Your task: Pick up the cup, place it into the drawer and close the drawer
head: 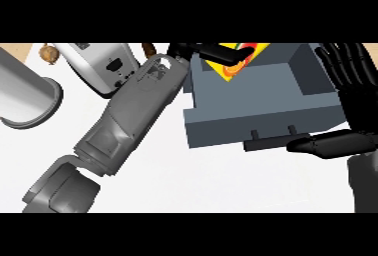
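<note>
The grey drawer [251, 107] stands open at the upper right, its dark handle [269, 142] on the near front. A yellow and red cup [235, 64] is at the drawer's far left corner, inside its walls as seen from above. My left hand [212, 50] reaches in from the left, with black fingers curled round the cup and partly hiding it. My right hand [359, 112] lies open along the drawer's right wall, fingers [345, 65] straight. Its thumb [325, 144] points left just beside the handle.
A silver toaster-like appliance [103, 62] sits at the upper left, close to my left forearm [133, 117]. A large grey cylinder [26, 95] stands at the far left. A small brown item [50, 53] lies behind it. White counter [221, 185] stretches in front of the drawer.
</note>
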